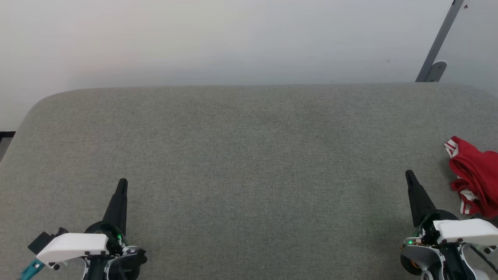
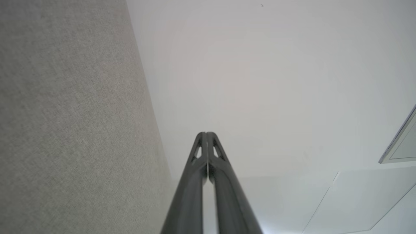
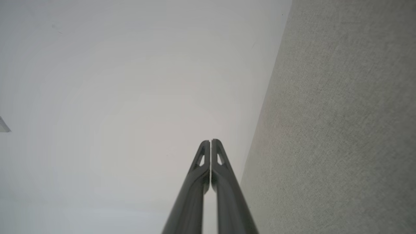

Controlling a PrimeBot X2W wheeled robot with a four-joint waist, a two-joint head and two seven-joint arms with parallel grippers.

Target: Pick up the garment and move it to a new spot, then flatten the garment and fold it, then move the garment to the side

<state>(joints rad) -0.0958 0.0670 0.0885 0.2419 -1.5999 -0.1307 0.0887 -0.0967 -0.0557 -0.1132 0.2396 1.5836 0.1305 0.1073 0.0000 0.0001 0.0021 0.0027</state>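
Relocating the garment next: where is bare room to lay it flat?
The grey fabric surface is bare between the left gripper and right gripper, back to the wall. Crowded only at its right edge, where the crumpled red garment lies.

Black jaws, white covers (image 1: pixel 72 245) (green lights (image 1: pixel 119 236))
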